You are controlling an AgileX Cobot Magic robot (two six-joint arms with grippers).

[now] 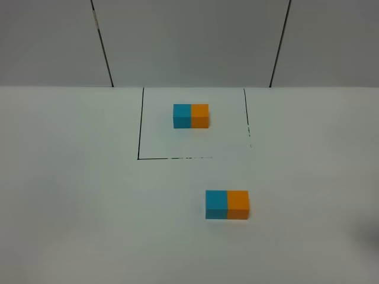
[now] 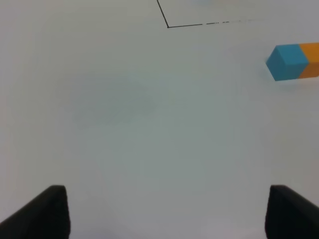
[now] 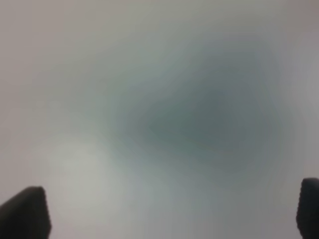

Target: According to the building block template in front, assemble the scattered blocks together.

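Sky-blue cube (image 1: 216, 204) and orange cube (image 1: 238, 204) are sitting joined, blue left, on the white table (image 1: 71, 195), nearer than the outlined square (image 1: 140, 124) holding the template pair (image 1: 190, 115). Left hand (image 2: 167, 211) and right hand (image 3: 172, 211) are both gaping wide, gripping nothing.
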